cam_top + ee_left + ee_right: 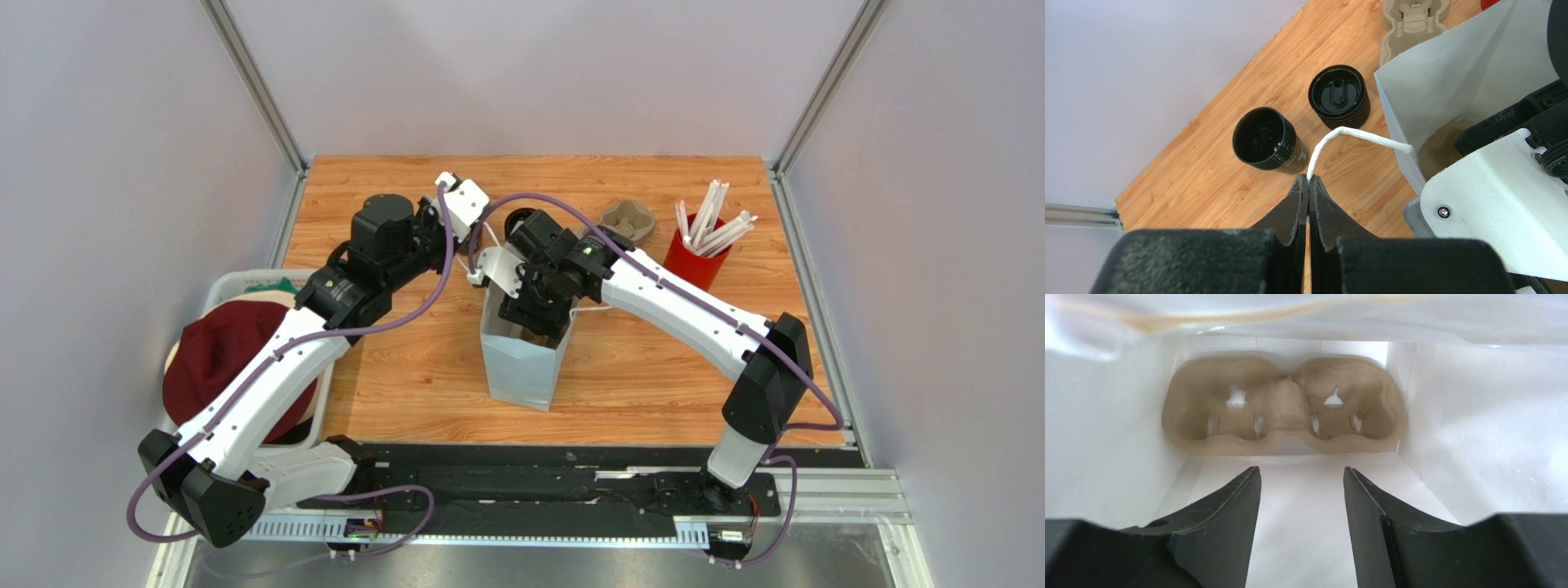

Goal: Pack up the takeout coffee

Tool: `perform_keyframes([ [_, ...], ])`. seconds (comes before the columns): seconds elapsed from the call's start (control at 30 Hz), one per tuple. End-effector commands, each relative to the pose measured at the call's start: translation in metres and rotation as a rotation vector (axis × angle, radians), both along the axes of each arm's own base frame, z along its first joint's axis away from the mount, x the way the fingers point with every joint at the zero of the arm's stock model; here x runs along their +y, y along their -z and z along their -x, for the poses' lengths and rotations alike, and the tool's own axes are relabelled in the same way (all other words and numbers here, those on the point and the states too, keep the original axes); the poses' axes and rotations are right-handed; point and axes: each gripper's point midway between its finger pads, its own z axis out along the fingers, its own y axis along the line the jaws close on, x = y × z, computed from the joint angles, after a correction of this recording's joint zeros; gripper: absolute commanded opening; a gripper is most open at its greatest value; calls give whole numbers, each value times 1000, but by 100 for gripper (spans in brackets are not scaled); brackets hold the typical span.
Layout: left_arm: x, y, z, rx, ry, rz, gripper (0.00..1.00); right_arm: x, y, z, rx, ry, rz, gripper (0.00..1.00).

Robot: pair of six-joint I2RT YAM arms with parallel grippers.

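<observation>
**A:** 2 grippers at the white bag (521,368), mid-tabletop: what do they hold?

**B:** The left gripper (1309,180) is pinched tight on the handle (1352,135). The right gripper (1301,478) hangs inside the bag, jaws apart and empty, above the cup carrier (1284,404) at the bottom.

**A:** And the takeout coffee (1264,138)?

**B:** Outside, if I read it right: open, near the tabletop's far edge, beside the lid stack (1339,96). Lift the right arm straight out, handle taut, walls untouched.

Heads up, your takeout coffee (1338,96) isn't packed yet. It's the small black ribbed cup with no lid on. It stands upright on the worktop (1204,177), near the white paper bag (1475,67) and just beside the stack of round black lids.
</observation>
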Motion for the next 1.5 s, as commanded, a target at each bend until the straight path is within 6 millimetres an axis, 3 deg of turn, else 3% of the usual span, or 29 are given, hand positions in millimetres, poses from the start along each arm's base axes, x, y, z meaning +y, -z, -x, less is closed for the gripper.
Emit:
perform_keyframes([
  [0.0, -4, -15, 4, -37, 24, 41, 3, 3, -25, -9, -59, 18, -41, 59],
  [0.23, -5, -16, 5, -33, 30, 41, 4, 0, -50, -9, -91, 17, -63, 69],
  [0.33, -5, -15, 4, -31, 31, 34, 7, -1, -83, -10, -147, 17, -113, 78],
  [0.5, -6, -12, 4, -19, 35, 24, 12, -5, -161, -7, -284, 16, -277, 88],
  [0.67, -6, -14, 4, -15, 43, 9, 16, -29, -201, 8, -389, -15, -328, 89],
  [0.83, -8, -21, 2, -14, 46, 1, 17, -61, -195, 41, -395, -110, -310, 89],
  [0.97, -9, -19, 1, -3, 48, 4, 17, -69, -184, 59, -360, -155, -314, 89],
  [1.1, -11, -19, 0, 2, 51, 10, 17, -74, -162, 55, -368, -143, -275, 88],
  [1.13, -12, -20, 0, 2, 52, 12, 17, -79, -148, 53, -372, -131, -242, 88],
  [1.33, -13, -21, 1, 7, 59, 17, 17, -78, -133, 39, -417, -104, -222, 82],
  [1.47, -13, -23, 2, 7, 60, 16, 17, -80, -130, 36, -431, -94, -214, 61],
])
